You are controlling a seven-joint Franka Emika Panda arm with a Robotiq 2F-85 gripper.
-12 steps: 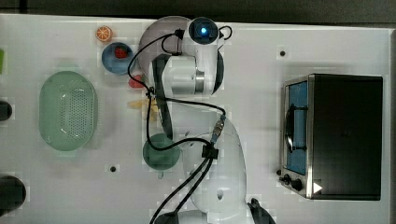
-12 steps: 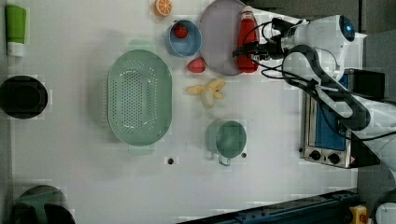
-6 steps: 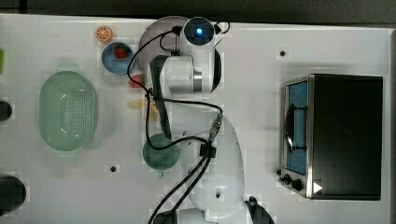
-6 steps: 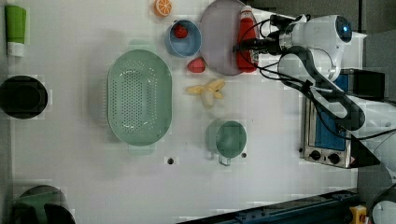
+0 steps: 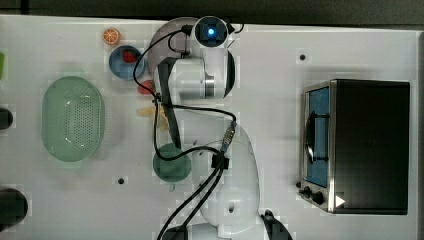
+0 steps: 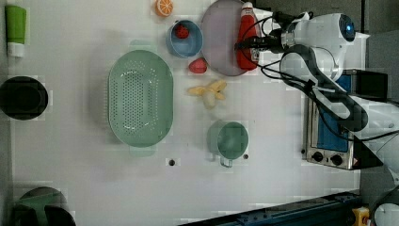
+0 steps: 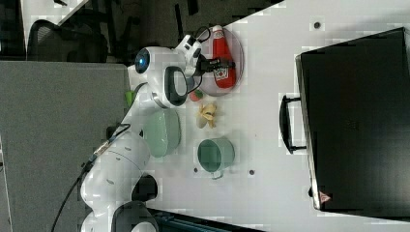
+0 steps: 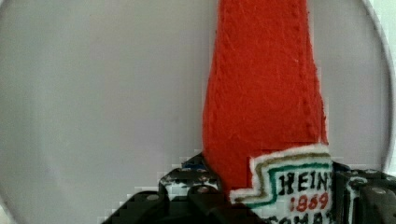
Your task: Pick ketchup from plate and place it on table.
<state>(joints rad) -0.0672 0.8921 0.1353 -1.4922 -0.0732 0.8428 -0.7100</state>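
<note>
Item: jaws set either side of ketchup bottle point(image 8: 266, 102), grasp unconfirmed.
Gripper point(image 6: 252, 43) low over bottle's labelled body; bottle lying flat on lilac plate point(image 6: 219, 40); plate on white desk point(image 6: 282, 141); blue bowl point(image 6: 185, 39) just beside plate, strawberry inside.

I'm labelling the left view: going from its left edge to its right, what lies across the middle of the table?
Black round object → green colander → banana pieces → toaster oven.
</note>
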